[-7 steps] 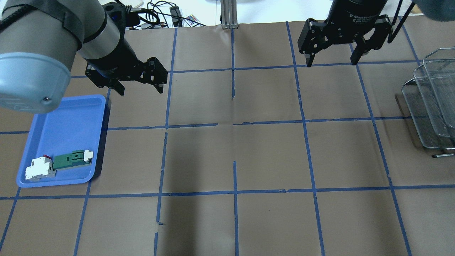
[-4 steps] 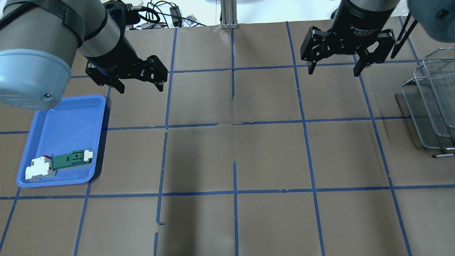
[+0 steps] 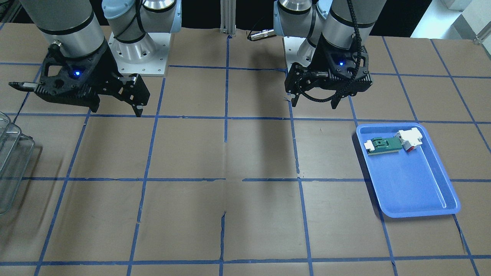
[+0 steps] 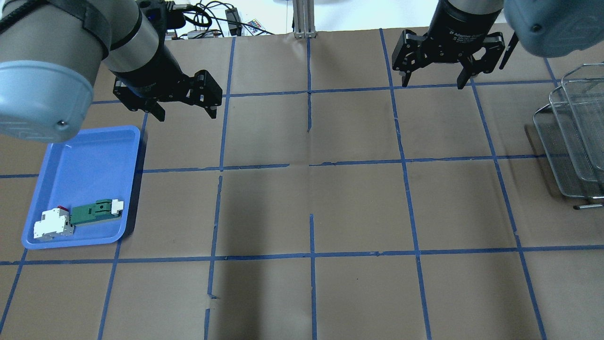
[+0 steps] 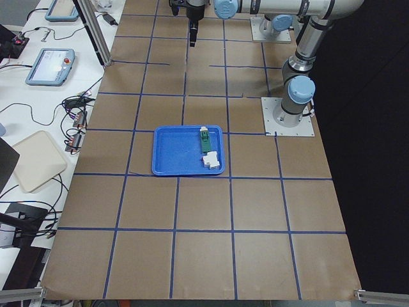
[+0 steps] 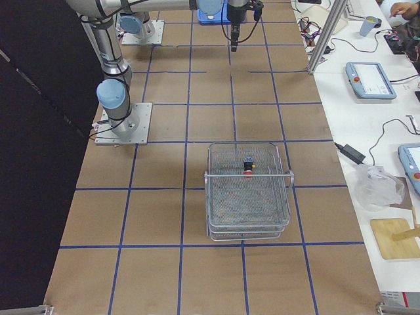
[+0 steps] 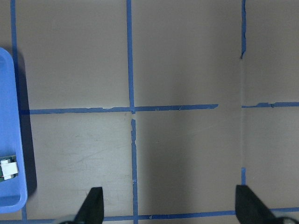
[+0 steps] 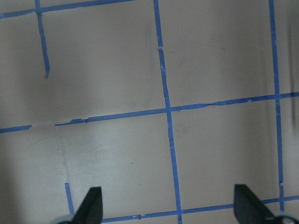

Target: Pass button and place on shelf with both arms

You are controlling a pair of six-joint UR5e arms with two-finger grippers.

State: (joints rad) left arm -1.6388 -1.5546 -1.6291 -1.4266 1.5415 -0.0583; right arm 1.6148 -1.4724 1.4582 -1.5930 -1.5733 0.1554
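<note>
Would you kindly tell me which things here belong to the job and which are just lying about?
Job: button; wire shelf; left gripper; right gripper.
Lying about: blue tray; green part and white part inside it.

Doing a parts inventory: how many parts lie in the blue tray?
2. A green-and-white connector part lies at the robot-side end of the blue tray, and a white block with a red bit sits right beside it. The whole tray shows, so none seems hidden.
</note>
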